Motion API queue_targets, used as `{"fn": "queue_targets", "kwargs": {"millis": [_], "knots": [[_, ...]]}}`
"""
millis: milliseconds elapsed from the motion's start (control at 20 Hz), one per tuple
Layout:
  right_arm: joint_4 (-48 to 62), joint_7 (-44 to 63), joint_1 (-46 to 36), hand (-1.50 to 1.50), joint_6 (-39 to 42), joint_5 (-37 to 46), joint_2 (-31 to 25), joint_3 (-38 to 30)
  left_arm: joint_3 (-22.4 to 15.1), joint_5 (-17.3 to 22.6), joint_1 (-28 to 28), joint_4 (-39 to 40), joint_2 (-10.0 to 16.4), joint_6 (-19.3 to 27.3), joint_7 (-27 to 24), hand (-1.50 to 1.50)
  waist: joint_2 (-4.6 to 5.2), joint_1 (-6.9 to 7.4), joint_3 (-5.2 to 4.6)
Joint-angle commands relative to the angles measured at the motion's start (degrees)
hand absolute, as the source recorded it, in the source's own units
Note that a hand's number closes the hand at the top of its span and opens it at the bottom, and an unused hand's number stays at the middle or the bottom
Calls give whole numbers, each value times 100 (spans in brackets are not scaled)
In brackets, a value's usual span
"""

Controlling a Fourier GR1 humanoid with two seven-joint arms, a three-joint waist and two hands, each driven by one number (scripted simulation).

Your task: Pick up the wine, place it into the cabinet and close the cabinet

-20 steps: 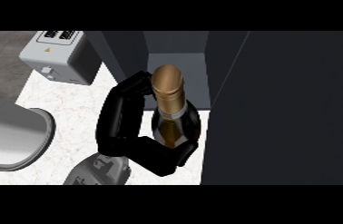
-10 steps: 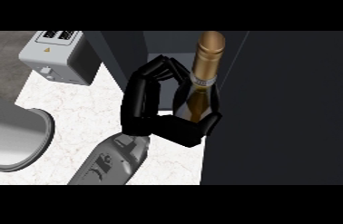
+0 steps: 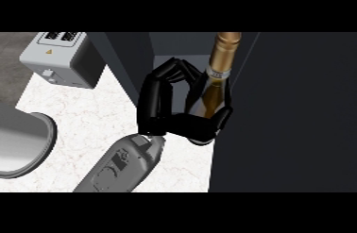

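Clasping the wine bottle with the left hand, fingers curled round its body. Held upright in front of the opening of the cabinet, presumably to slide inside without tipping.

The cabinet opening is narrow; a dark panel blocks its right. The counter near the toaster is free.

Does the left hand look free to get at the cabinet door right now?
Probably not yet: the left hand is curled round the wine bottle, and that bottle sits between it and the cabinet door at the right.
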Motion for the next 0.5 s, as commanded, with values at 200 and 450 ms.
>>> {"fn": "queue_targets", "kwargs": {"millis": [200, 450], "knots": [[-879, 813, -236, -150, -240, -573, -117, -147, -160, 627, 199, 368, -1, 257, -778, 150, -5, 2, -3], [-714, 341, 32, -150, -199, -136, 88, 130, -224, 638, 228, 1047, -1, 60, -1371, 150, 2, -6, -2]]}}
